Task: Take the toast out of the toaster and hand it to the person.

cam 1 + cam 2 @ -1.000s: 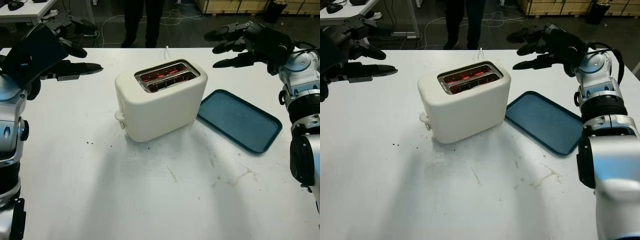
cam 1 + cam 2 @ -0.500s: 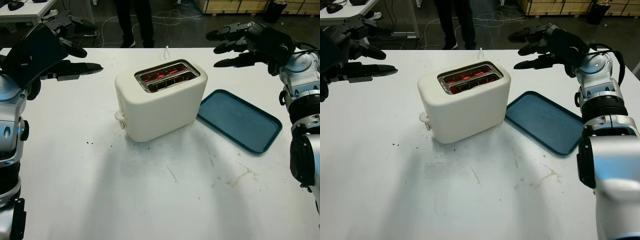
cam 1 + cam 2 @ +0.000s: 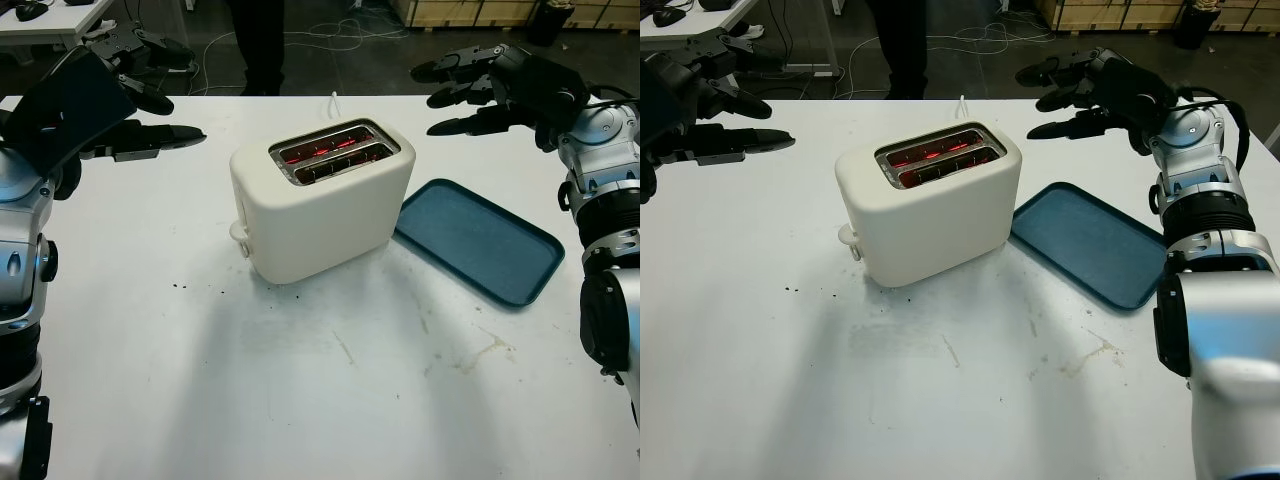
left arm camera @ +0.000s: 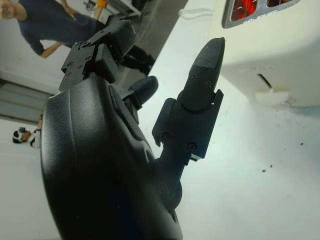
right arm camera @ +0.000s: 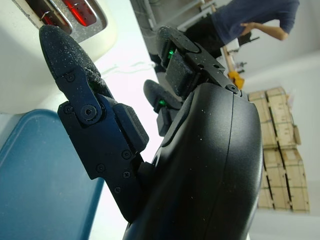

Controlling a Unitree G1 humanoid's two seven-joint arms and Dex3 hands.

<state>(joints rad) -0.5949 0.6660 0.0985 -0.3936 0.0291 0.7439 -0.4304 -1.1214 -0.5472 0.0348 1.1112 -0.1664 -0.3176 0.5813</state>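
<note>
Left eye view, items on white table (image 3: 300, 400):

Toaster (image 3: 320, 200), cream, upright near table centre, turned at a slight angle; two top slots glowing red inside; toast not discernible in the slots. Lever knob on the end facing left. White cord running from behind toward the far table edge.

Tray (image 3: 478, 238), blue-green, rectangular, flat on the table, just right of the toaster, its near corner close to or touching the toaster base; cannot tell which.

Left hand (image 3: 110, 110), black, raised above the far left part of the table, well apart from the toaster, fingers extended toward the toaster, holding nothing. Seen also in left wrist view (image 4: 150, 130), one fingertip (image 4: 207, 62) pointing toward the toaster body.

Right hand (image 3: 500, 90), black, raised above the far right part of the table beyond the tray, fingers extended toward the toaster, holding nothing. Seen also in right wrist view (image 5: 165, 130), above the tray.

Person (image 3: 258, 45), standing beyond the far table edge, legs in dark trousers.

Stains and dark crumbs, scattered over the near table surface.
</note>
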